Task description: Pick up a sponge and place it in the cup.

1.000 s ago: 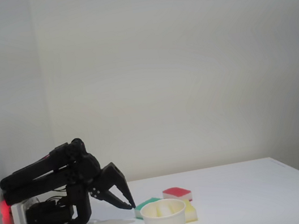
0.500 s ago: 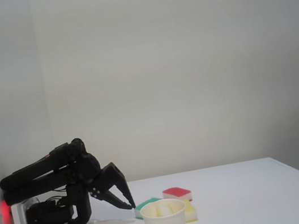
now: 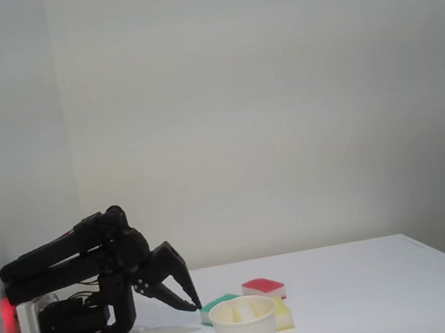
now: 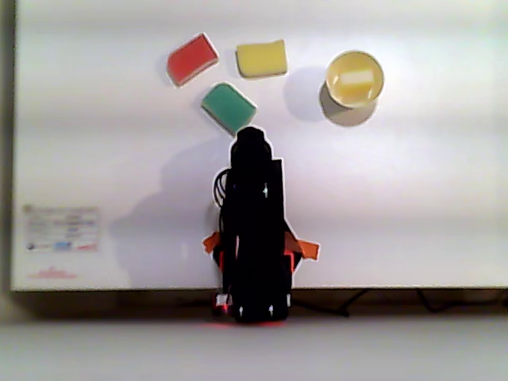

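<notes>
A white table stands in a corner of plain pale walls. A red glow shows at 8 o'clock in the fixed view.

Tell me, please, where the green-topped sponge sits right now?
In the other view the green sponge lies just ahead of the pincer, below the red sponge and yellow sponge, left of the cup.

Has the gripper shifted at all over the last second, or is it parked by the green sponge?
No. In the fixed view the gripper sits at the same spot, tips by the green-topped sponge, left of the cup.
</notes>
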